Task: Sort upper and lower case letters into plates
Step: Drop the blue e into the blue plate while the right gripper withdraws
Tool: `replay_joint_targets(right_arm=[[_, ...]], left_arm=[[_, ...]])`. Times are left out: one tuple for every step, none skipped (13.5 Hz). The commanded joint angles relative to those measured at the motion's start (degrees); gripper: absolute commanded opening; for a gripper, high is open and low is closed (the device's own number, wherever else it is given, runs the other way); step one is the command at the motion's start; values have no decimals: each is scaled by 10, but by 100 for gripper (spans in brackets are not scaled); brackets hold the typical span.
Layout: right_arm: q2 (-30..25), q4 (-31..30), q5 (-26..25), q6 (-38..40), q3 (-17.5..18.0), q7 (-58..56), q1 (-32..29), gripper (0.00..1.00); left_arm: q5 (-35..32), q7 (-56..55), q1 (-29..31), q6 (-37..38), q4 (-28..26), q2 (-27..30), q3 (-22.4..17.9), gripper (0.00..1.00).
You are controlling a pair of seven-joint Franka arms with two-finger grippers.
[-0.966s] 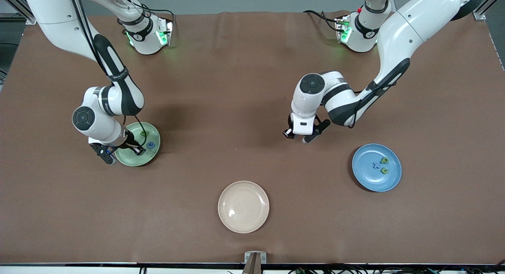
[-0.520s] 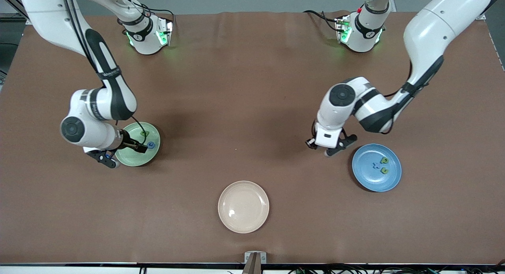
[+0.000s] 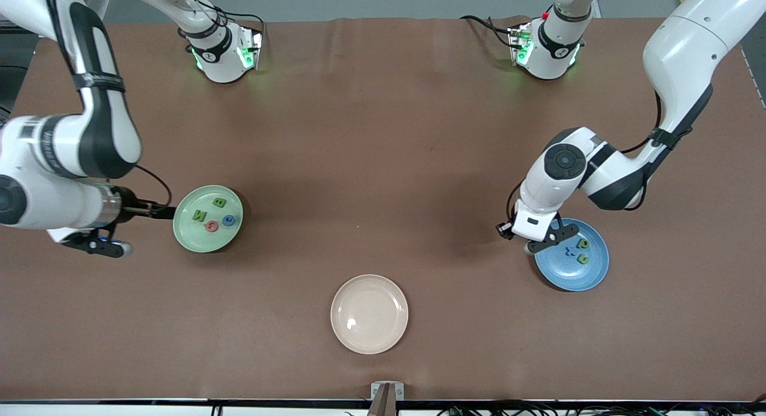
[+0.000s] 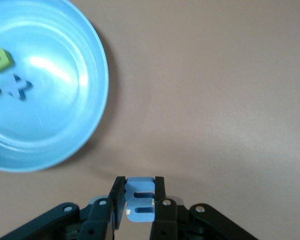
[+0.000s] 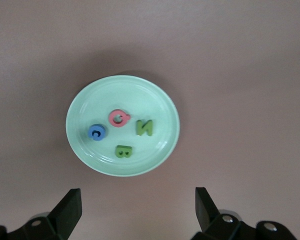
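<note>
The light green plate (image 3: 190,233) holds a green B (image 3: 219,203), green N (image 3: 199,215), red round letter (image 3: 211,226) and blue C (image 3: 228,221); all show in the right wrist view on the plate (image 5: 90,107). My right gripper (image 3: 96,243) (image 5: 137,212) is open and empty, over the table beside that plate. The blue plate (image 3: 568,277) (image 4: 50,125) holds a green p (image 3: 581,243), a blue x (image 4: 15,87) and a green n (image 3: 582,260). My left gripper (image 3: 543,241) (image 4: 140,192) is shut on the blue m (image 4: 140,200), over the table at the blue plate's rim.
An empty cream-beige plate (image 3: 369,313) lies near the table's front edge, midway between the two other plates. Both arm bases stand at the back edge of the brown table.
My left gripper has carried the blue m across the table to the blue plate's rim. My right gripper has drawn back off the green plate toward the right arm's end, uncovering the letters.
</note>
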State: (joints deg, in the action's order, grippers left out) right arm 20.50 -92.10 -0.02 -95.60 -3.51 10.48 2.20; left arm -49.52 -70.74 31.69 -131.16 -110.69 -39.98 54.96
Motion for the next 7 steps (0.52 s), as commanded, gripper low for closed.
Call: replay_joint_targets(right_arm=[[7, 65, -13, 50, 8, -77, -19, 100], [8, 88, -11, 65, 8, -99, -32, 100], [12, 115, -4, 80, 9, -103, -47, 100], [14, 136, -3, 88, 9, -103, -54, 100], [14, 144, -4, 89, 10, -104, -55, 100], [13, 145, -6, 89, 10, -104, -54, 100], [13, 145, -8, 89, 11, -105, -52, 100]], left_arm=[[-7, 63, 30, 11, 6, 9, 2, 0], [-7, 83, 33, 11, 9, 7, 0, 0], [-8, 96, 36, 11, 10, 5, -7, 0], [-11, 107, 37, 10, 13, 5, -14, 0], [-11, 123, 38, 10, 15, 5, -20, 0], [-11, 146, 42, 9, 17, 5, -34, 0], [-11, 164, 46, 6, 17, 5, -41, 0]])
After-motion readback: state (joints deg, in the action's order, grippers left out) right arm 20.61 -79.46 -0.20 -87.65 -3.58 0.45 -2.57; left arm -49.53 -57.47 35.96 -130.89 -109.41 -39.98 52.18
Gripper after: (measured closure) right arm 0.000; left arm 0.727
